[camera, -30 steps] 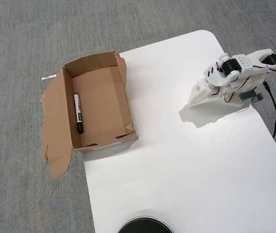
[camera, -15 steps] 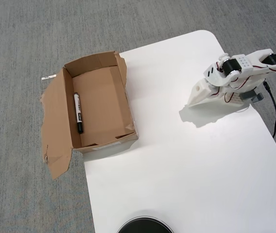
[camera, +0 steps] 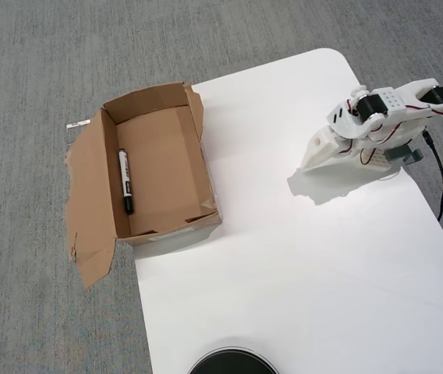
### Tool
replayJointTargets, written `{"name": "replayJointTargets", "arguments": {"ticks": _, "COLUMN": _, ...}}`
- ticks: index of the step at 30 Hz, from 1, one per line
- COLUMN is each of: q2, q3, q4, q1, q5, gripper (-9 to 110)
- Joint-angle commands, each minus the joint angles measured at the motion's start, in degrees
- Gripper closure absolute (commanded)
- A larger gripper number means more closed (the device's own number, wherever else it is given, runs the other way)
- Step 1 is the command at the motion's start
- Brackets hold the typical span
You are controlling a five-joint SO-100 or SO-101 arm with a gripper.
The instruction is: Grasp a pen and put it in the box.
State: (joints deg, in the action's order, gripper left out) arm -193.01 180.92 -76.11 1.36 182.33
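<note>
Dark round thing (camera: 232, 361) is seen at btm edge. Pen (camera: 125, 181) is laid in box (camera: 97, 164), far from gripper (camera: 309, 165); jaws look shut, nothing held. Job seems done, so no more moves are needed.

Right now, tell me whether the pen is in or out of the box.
In. The pen lies flat on the box floor, near its left wall.
</note>
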Motion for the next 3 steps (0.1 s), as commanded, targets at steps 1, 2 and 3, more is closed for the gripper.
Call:
{"name": "replayJointTargets", "arguments": {"ticks": 1, "q2": -3.34, "q3": 1.45, "q4": -1.49, "q1": 0.04, "q5": 0.57, "gripper": 101}}
{"name": "replayJointTargets", "arguments": {"ticks": 2, "q2": -3.34, "q3": 1.45, "q4": -1.49, "q1": 0.04, "q5": 0.57, "gripper": 101}}
{"name": "replayJointTargets", "arguments": {"ticks": 3, "q2": -3.34, "q3": 1.45, "q4": -1.49, "q1": 0.04, "q5": 0.57, "gripper": 101}}
